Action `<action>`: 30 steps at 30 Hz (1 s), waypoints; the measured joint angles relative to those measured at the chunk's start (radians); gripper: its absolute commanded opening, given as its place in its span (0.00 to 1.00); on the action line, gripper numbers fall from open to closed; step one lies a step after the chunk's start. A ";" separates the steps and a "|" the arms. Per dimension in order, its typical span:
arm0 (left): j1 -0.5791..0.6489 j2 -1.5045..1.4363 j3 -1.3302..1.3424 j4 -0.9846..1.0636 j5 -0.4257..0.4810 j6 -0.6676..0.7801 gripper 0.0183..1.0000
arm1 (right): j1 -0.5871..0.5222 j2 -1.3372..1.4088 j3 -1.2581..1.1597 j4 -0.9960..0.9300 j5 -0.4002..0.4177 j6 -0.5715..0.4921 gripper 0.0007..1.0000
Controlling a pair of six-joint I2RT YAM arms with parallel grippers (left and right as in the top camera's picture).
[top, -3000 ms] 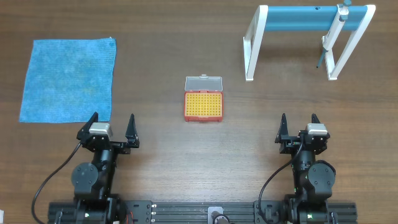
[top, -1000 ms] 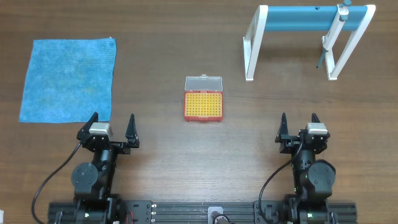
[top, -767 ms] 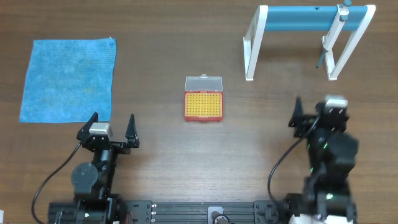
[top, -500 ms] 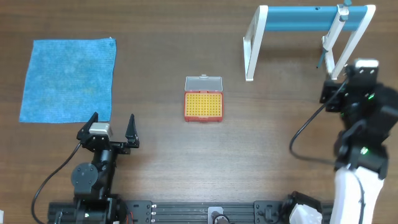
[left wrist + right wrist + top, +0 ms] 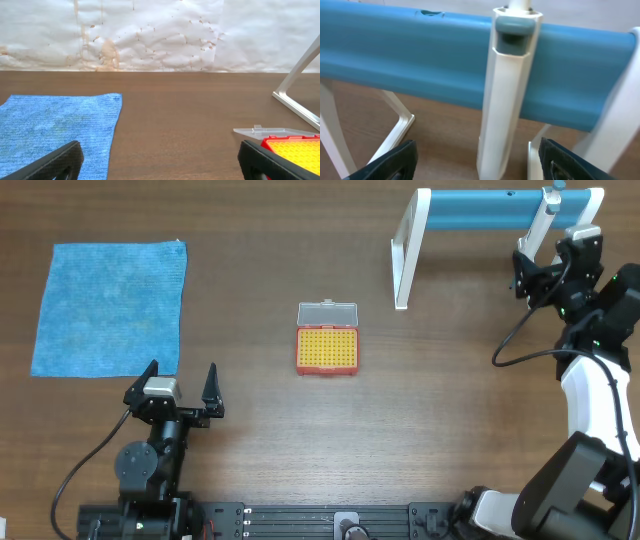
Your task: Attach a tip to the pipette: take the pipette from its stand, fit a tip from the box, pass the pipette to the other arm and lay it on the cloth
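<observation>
At the blue-barred white stand (image 5: 395, 55), the right claw (image 5: 477, 164) is gaping wide and empty, facing the hanging white plastic pipette (image 5: 507, 90).

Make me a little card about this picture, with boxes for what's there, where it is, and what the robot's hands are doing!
Pipette: hanging upright on the stand's blue bar
Stand: far right of the table, white legs
Tip box: middle of the table, lid open
Cloth: blue, lying flat at the far left
Right gripper: open, one finger on each side of the pipette, not gripping it
Left gripper: open, near its base, holding nothing
</observation>
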 measured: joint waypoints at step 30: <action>0.000 0.000 0.000 0.000 0.000 0.000 1.00 | 0.065 0.111 0.002 0.150 0.152 0.169 0.47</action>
